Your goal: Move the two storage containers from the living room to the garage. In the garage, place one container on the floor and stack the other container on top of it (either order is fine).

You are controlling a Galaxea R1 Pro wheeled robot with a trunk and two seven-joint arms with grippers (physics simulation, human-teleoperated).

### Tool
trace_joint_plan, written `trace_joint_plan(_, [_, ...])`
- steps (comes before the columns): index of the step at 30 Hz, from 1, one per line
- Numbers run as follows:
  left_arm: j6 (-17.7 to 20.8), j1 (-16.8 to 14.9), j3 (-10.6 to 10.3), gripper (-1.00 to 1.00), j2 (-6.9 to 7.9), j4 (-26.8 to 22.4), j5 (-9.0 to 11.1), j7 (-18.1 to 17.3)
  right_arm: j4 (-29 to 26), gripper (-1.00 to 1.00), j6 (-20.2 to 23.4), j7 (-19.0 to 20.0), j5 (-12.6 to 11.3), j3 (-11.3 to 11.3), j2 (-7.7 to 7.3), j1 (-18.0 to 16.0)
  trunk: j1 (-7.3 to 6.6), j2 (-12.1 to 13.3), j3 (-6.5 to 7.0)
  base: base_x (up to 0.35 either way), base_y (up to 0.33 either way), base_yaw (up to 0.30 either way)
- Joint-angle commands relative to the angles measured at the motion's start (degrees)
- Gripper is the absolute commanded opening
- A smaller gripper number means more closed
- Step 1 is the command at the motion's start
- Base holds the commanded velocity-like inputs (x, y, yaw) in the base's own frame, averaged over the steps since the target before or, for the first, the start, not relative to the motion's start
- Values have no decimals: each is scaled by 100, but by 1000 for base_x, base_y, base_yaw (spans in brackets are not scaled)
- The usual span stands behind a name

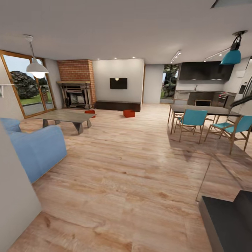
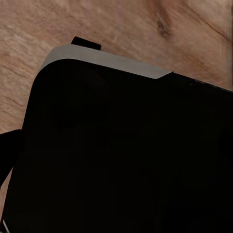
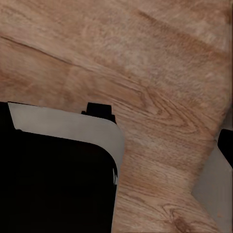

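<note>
- Head view: the two storage containers stand on the wood-plank floor (image 1: 133,164) at the far end of the living room. One container (image 1: 128,113) sits just in front of the low dark bench (image 1: 117,105); the other container (image 1: 90,112) is partly hidden behind the coffee table (image 1: 66,117), near the brick fireplace (image 1: 76,87).
- Left wrist view: a dark robot body panel (image 2: 121,155) above plank flooring; left gripper state cannot be told.
- Right wrist view: a dark panel with pale edge (image 3: 58,170) over flooring; right gripper state cannot be told.
</note>
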Motion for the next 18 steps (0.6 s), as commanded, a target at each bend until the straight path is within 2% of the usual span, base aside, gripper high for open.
trace_joint_plan(1, [-11,-1,19,100,-3,-3,15,6,17,100,-33,-3,-52,49,2,-6,3,-2,-5,325,0,0])
trace_joint_plan(18, [-19,-1,24,100,-4,-4,11,6,18,100,-33,-3,-52,49,4,-6,3,-2,-5,326,0,0])
